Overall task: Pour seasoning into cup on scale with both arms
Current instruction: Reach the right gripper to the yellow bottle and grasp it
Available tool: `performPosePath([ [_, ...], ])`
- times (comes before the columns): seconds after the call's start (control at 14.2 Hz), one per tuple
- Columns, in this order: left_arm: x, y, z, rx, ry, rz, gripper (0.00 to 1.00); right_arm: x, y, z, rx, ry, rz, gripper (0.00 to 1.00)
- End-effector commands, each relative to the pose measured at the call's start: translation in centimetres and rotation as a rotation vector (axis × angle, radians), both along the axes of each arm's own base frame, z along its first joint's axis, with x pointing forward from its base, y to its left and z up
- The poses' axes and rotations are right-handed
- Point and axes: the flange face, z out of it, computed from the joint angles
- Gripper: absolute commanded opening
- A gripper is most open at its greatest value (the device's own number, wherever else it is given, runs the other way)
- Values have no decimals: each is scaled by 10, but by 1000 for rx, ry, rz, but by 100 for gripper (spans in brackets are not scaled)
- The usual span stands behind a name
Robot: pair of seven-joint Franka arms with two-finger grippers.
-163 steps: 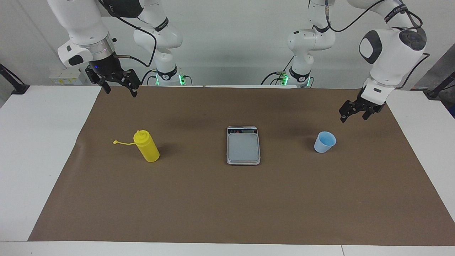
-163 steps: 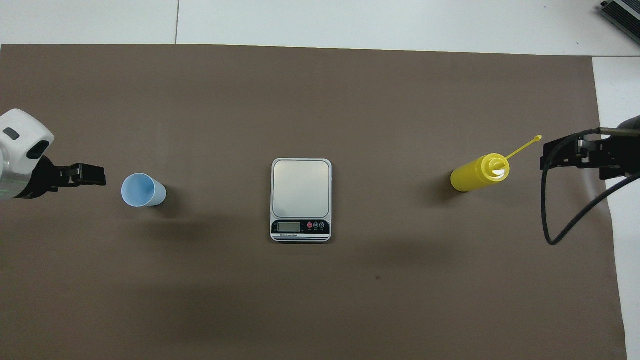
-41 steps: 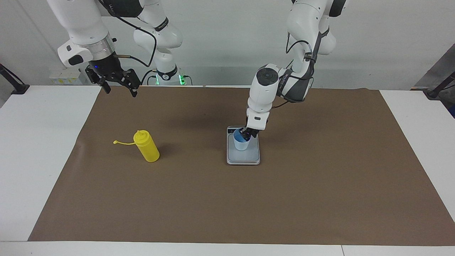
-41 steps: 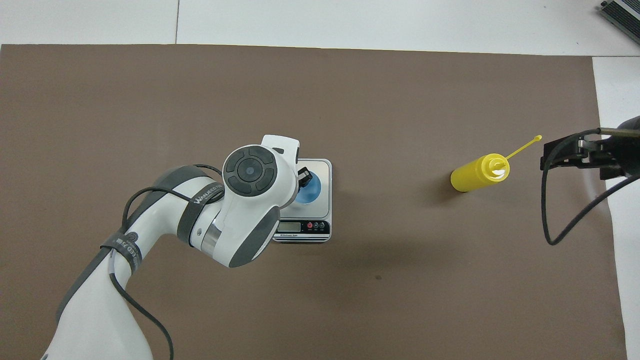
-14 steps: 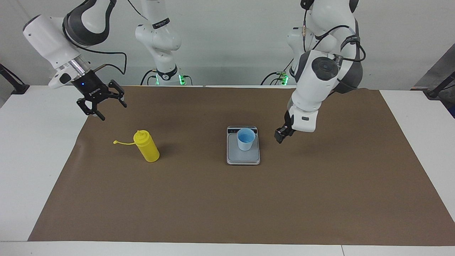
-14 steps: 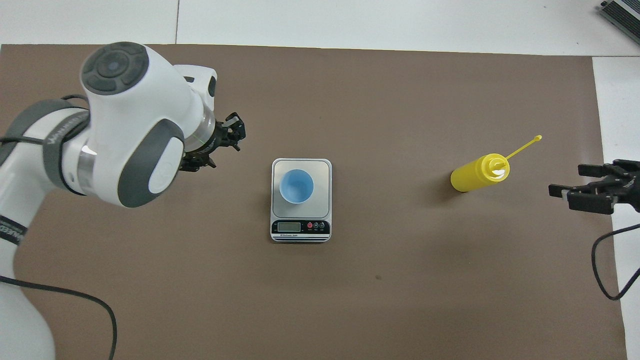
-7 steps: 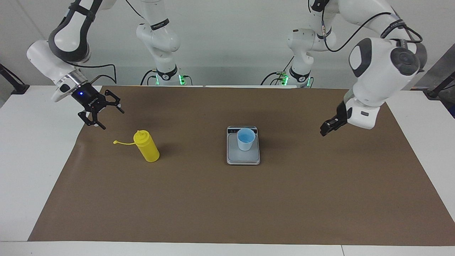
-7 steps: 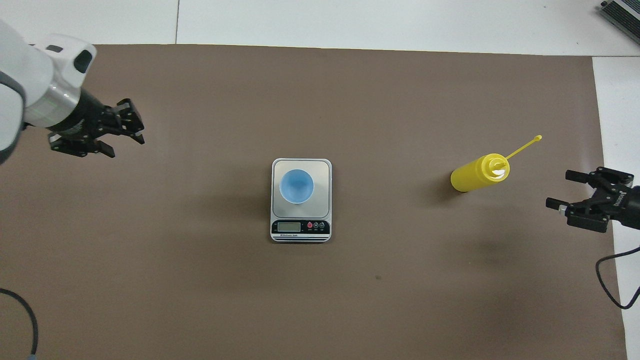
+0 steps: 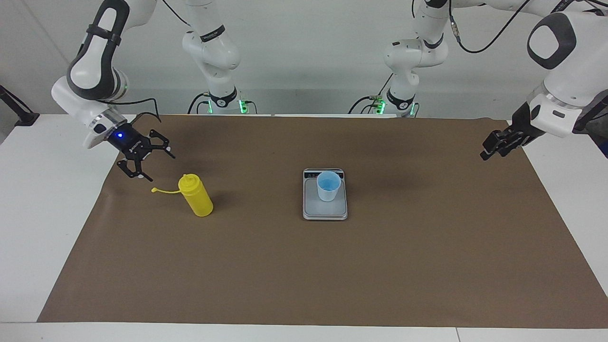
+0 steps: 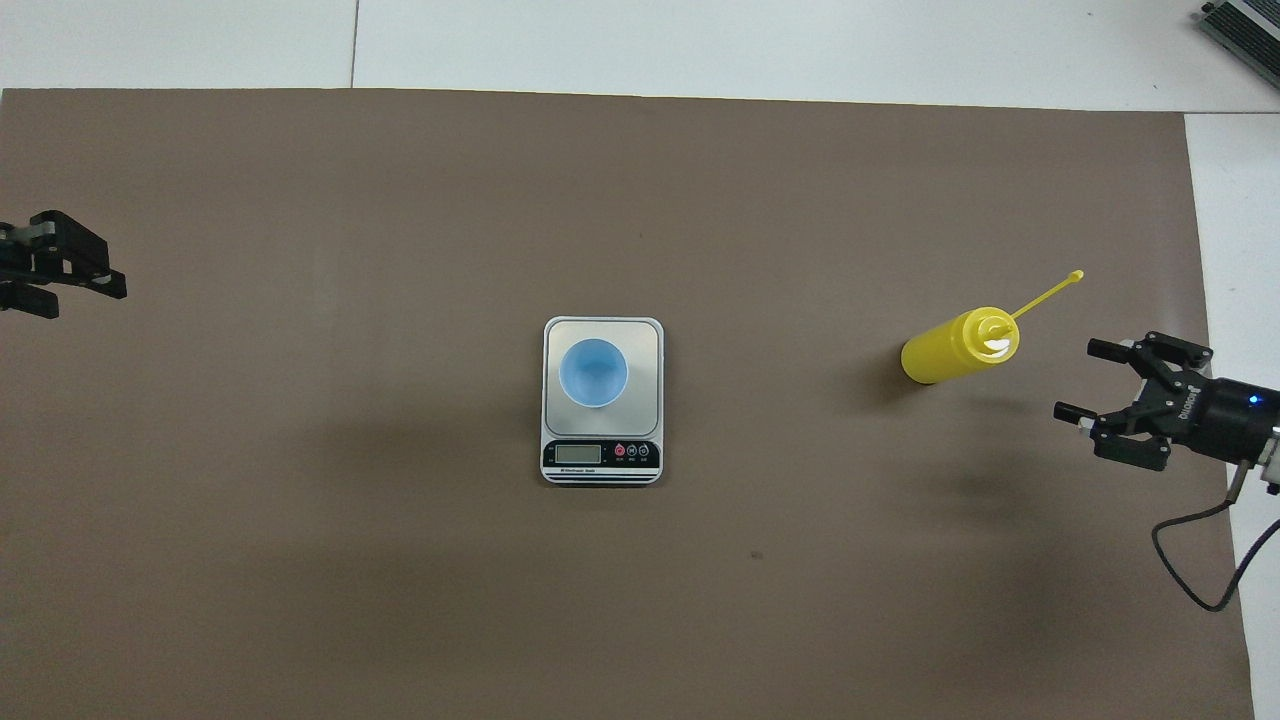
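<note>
Seasoning [image 9: 195, 195] upright, untouched; cup [image 9: 328, 186] on scale [image 9: 325, 210], seemingly empty; right jaws apart, left unclear.

Both arms wear glossy white shells with rounded joints. The left arm [image 9: 560, 42] has a dark grey oval panel on its big elbow housing and black cables looping along its upper links. The right arm [image 9: 92, 61] carries a black band down its forearm, a silver collar at the wrist and a black cable trailing from it. Each ends in a black skeletal linkage gripper: the right gripper [image 9: 147, 166] shows a blue light and small white lettering; the left gripper [image 9: 491, 147] is plain black. Green lights glow at both bases.
</note>
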Motion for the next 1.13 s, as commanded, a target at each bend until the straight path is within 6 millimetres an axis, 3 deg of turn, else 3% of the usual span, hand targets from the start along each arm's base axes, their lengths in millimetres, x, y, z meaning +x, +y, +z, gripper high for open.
performPosePath([
  [0.0,-18,-8,13,7,2,-33,69,2,2,-13,15,-59,36,100],
  [0.35,-52,-13,8,48,20,-51,74,7,9,-42,71,-121,53,100],
  [0.49,-64,-16,2,51,16,-54,74,10,12,-61,123,-148,49,100],
  [0.7,-66,-33,-3,51,6,-83,79,10,23,-99,213,-199,80,100],
  [0.85,-66,-35,-2,52,3,-88,96,15,32,-100,211,-222,100,100],
  [1.06,-67,-51,-2,52,3,-116,100,22,39,-102,245,-236,59,100],
])
